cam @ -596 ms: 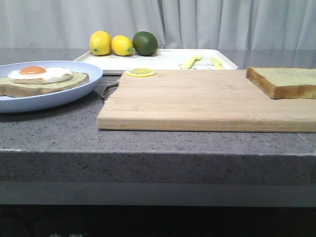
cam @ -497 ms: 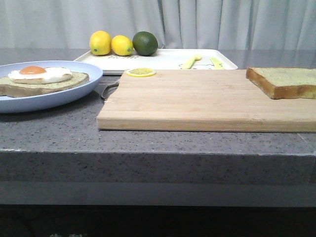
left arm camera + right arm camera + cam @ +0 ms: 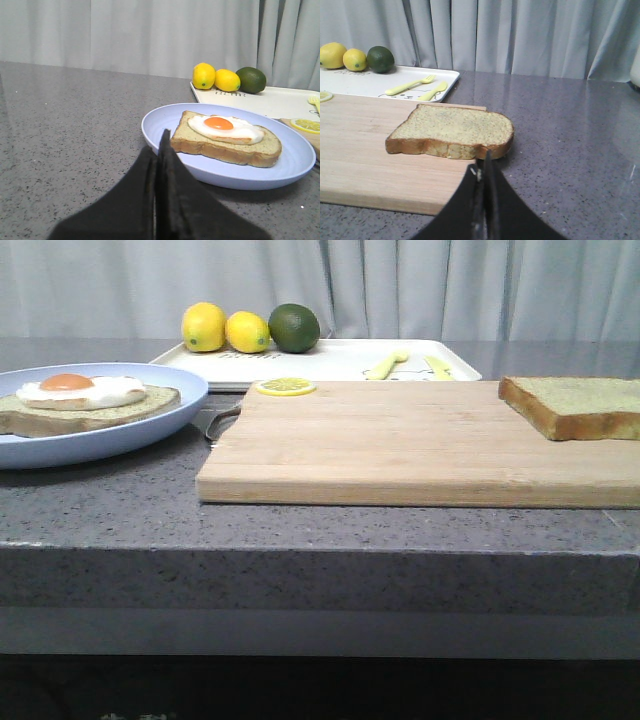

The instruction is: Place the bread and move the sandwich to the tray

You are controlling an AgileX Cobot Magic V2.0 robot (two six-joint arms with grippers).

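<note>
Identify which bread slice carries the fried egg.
The slice on the pale-blue plate at left, the sandwich; the bread on the cutting board is bare.

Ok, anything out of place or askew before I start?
Only the bread: it sits at the far right end of the cutting board, one corner overhanging the edge. The lemon slice lies at the board's back edge. Nothing spilled or damaged.

Between the earlier front pictures and now, no change shows. The bread (image 3: 578,405) on the board (image 3: 400,445), the egg-topped slice (image 3: 85,405) on the plate (image 3: 150,430), and the tray (image 3: 330,360) show no shift. Neither arm enters the front view, so any small gripper motion cannot be judged.
</note>
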